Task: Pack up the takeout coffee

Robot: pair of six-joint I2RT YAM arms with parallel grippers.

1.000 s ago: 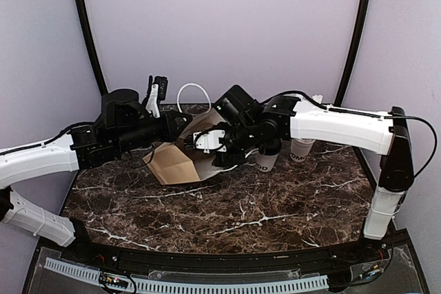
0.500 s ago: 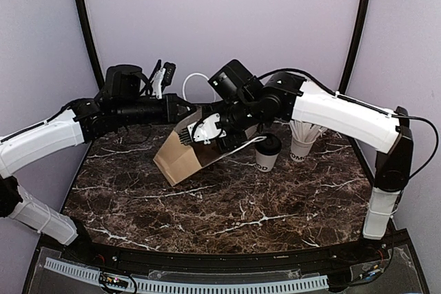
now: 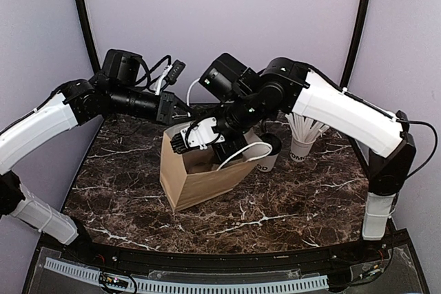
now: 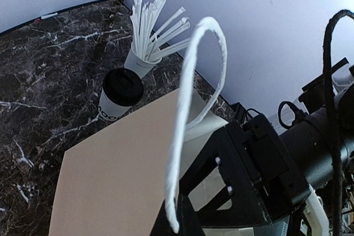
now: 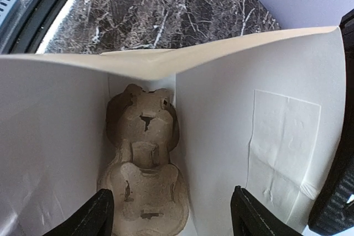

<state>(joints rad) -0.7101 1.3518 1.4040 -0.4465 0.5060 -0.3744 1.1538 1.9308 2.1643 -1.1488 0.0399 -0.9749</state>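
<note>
Your paper bag [image 3: 196,184] stands open mid-frame. The left claw [image 3: 177,115] is pinched tight on its rear rim, and the right claw [image 5: 176,216] is spread wide and empty inside, above a cardboard cup tray [image 5: 145,158]. The takeout coffee [image 3: 270,151] sits on the worktop [image 3: 289,211] just right of the bag, not yet packed.

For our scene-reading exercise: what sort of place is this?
Probably a mock café takeout counter in a robot lab: a black-lidded takeout coffee, a cup of wrapped straws and a handled paper bag on a marble-look tabletop.
</note>
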